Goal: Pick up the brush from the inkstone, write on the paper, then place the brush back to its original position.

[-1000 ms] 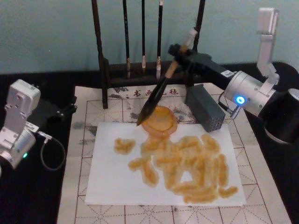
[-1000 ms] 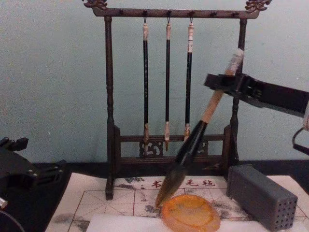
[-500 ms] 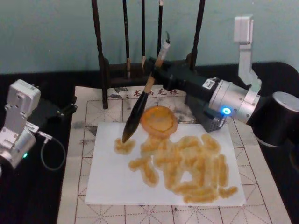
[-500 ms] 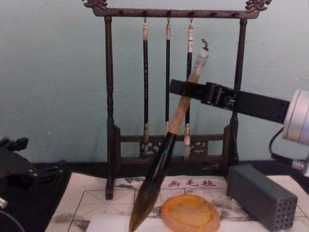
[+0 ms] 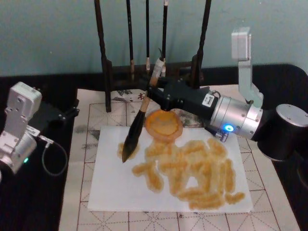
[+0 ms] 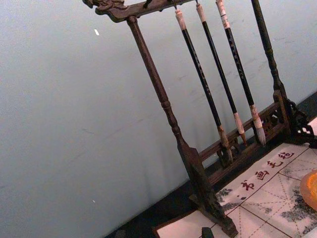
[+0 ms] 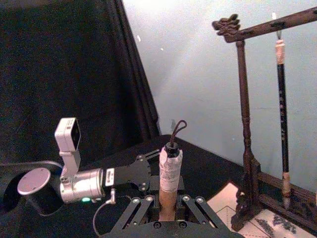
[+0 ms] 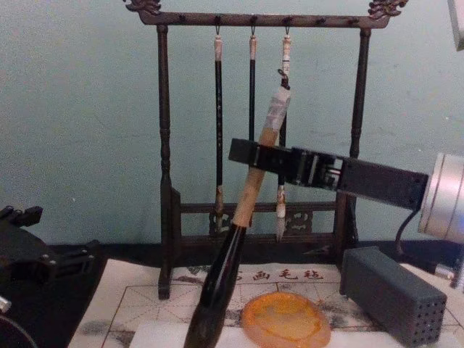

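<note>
Head view: I see right gripper (image 5: 153, 92) clamped on brush (image 5: 138, 120) handle, brush tilted, tuft down over paper (image 5: 115, 187) near its far left corner; contact unclear. Inkstone (image 5: 164, 124) on paper's far edge, just beside brush. Left gripper (image 5: 72, 109) parked by mat (image 5: 82, 202) left edge.

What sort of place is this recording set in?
Probably a calligraphy desk: a dark wooden rack hanging three thin brushes, an off-white mat with red grid lines, and the right end effector holding a thick tan-handled brush over stroke-covered white paper.
</note>
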